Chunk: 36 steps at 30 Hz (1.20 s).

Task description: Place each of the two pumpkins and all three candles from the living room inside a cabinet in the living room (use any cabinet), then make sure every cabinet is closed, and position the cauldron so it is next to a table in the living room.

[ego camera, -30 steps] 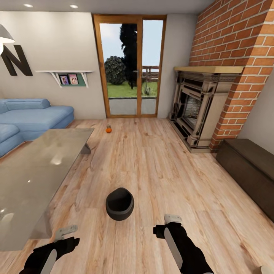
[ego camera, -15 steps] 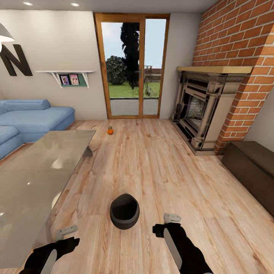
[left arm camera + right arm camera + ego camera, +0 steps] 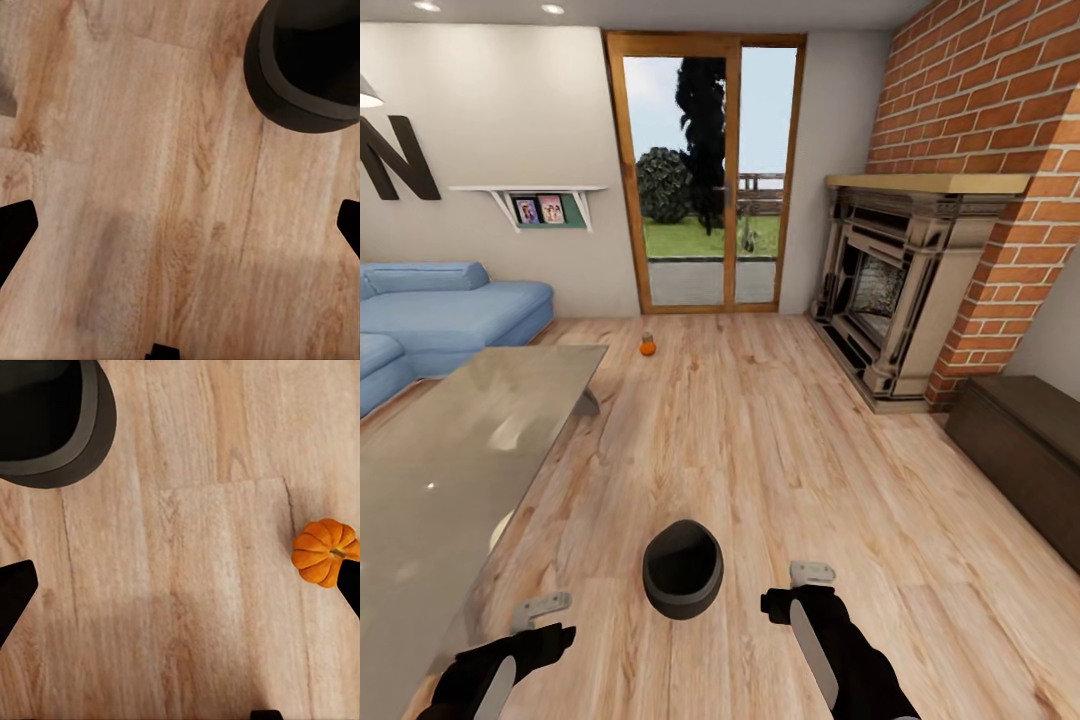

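The black cauldron [image 3: 682,568] stands on the wood floor just ahead of me, between my two arms. It also shows in the left wrist view [image 3: 311,67] and the right wrist view [image 3: 49,424]. My left gripper [image 3: 545,620] hangs open over bare floor [image 3: 180,232]. My right gripper [image 3: 800,590] is open too [image 3: 180,592], above the floor, with a small orange pumpkin [image 3: 324,551] lying close to one fingertip. Another pumpkin [image 3: 648,347] sits far off near the glass door. The grey glossy table [image 3: 460,450] is at my left. The dark brown cabinet [image 3: 1020,440] stands shut at the right wall.
A blue sofa [image 3: 450,310] stands behind the table. A brick fireplace [image 3: 890,290] fills the right wall beyond the cabinet. Open wood floor [image 3: 760,430] stretches from the cauldron to the glass door [image 3: 705,180].
The whole view has shifted: the cauldron sits lower and closer, and the table reaches further into the picture. Both grippers hold the same open pose.
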{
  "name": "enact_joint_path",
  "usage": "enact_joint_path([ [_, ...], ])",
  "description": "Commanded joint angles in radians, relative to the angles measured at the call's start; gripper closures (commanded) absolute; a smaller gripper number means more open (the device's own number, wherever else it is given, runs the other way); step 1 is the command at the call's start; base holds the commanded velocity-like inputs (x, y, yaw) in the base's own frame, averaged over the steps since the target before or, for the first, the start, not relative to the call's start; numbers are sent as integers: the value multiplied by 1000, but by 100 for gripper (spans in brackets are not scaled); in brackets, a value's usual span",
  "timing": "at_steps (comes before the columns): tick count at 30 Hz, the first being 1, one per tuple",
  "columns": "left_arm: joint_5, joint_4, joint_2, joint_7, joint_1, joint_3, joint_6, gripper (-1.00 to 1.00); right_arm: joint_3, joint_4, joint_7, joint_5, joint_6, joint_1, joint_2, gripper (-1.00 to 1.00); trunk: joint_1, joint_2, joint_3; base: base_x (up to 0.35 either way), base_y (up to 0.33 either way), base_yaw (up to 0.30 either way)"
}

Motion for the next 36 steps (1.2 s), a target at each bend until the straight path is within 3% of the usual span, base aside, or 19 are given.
enact_joint_path([
  [1, 0, 0, 0, 0, 0, 0, 0, -100, 0, 0, 0, 0, 0, 0, 0, -100, 0, 0, 0, 109, 44, 0],
  [22, -3, 2, 0, 4, 0, -2, -6, -100, 0, 0, 2, 0, -1, 0, 0, -100, 0, 0, 0, 218, 34, 0],
  [36, -3, 2, 0, 4, 0, -2, -6, -100, 0, 0, 4, 0, -1, 0, 0, -100, 0, 0, 0, 115, 39, 0],
])
